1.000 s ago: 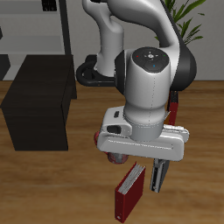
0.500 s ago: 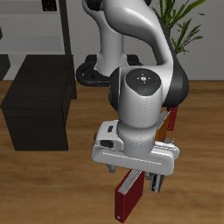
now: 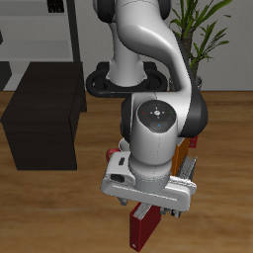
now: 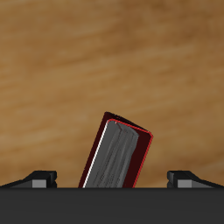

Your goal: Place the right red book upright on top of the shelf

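Now the approach: the end effector (image 4: 112, 178) hangs spread wide above the right red book (image 4: 116, 157); next, descend and clamp its covers.

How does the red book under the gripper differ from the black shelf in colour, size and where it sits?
The right red book is bright red with greyish page edges; the shelf is matte black all over. The book is a slim slab, while the shelf is a far bulkier box. The book stands near the table's front edge directly under the gripper; the shelf sits farther back, off to the side. Both rest on the wooden table.
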Motion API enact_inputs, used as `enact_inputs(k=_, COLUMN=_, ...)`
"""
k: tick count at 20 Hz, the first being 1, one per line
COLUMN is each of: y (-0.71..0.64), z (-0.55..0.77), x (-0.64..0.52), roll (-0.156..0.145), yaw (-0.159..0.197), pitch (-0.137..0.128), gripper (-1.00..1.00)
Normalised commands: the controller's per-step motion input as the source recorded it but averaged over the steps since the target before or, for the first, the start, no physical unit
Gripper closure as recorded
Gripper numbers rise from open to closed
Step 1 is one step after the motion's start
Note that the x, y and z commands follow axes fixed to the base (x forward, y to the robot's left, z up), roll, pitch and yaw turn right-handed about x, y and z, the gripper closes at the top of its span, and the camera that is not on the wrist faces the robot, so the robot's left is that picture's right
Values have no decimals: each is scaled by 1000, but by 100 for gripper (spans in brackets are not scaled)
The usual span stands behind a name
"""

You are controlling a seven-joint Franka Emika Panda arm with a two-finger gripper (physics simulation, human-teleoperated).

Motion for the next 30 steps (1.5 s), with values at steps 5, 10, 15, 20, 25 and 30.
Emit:
enact_inputs(k=5, y=-63, z=-232, x=-3, roll=4, yaw=-22, pitch=24, gripper=100)
enact_inputs(k=10, y=-105, z=4, x=-79, roll=-9, yaw=0, pitch=6, gripper=100)
enact_inputs(k=15, y=-77, z=257, x=-136, roll=-10, yaw=15, pitch=-27, gripper=100)
enact_inputs(k=20, y=-12, z=530, x=-218, roll=5, yaw=3, pitch=-40, gripper=100)
enact_inputs(k=25, y=25, z=786, x=-378, roll=15, yaw=36, pitch=-84, gripper=100)
enact_inputs(k=30, y=-28, z=682, x=-410, roll=-3, yaw=32, pitch=-75, gripper=100)
